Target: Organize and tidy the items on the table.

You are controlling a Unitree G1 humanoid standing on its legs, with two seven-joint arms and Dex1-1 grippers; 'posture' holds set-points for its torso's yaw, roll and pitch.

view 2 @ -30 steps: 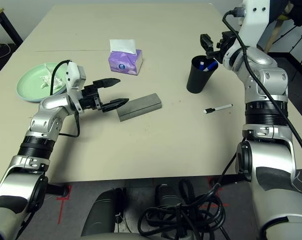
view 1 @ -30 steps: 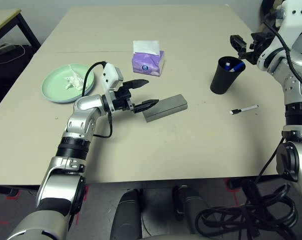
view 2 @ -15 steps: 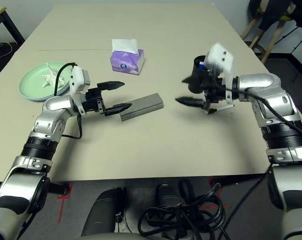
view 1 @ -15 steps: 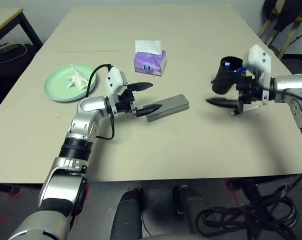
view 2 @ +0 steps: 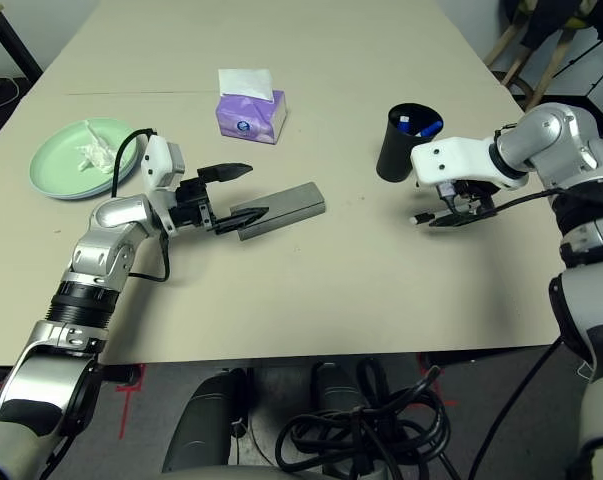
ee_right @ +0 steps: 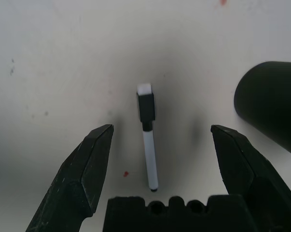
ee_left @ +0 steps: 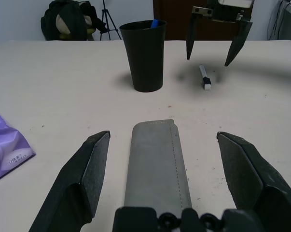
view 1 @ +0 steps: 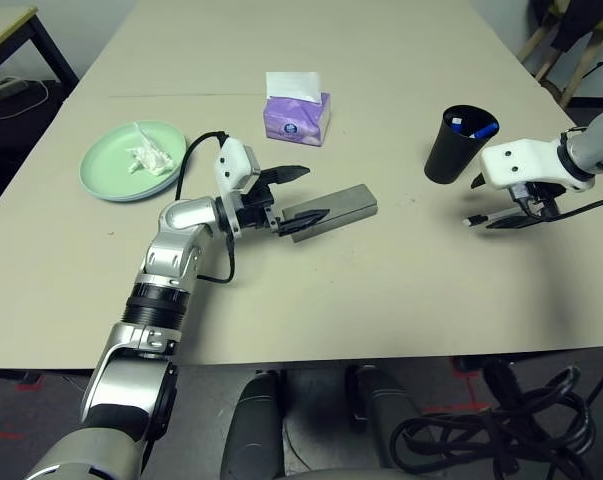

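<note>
The left gripper (ee_left: 159, 179) stands wide open around the near end of the grey case (view 1: 331, 211), apparently not touching it. The right gripper (ee_right: 157, 159), also spread open, points down over the white pen (ee_right: 148, 142) lying beside the black cup (view 1: 455, 145).

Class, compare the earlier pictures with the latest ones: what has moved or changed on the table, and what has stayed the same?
The right gripper swung from above the black cup down over the white pen, open and pointing down at it. It holds nothing. The left gripper stays open around the end of the grey case. Cup, pen, case, tissue box and green plate have not moved.
</note>
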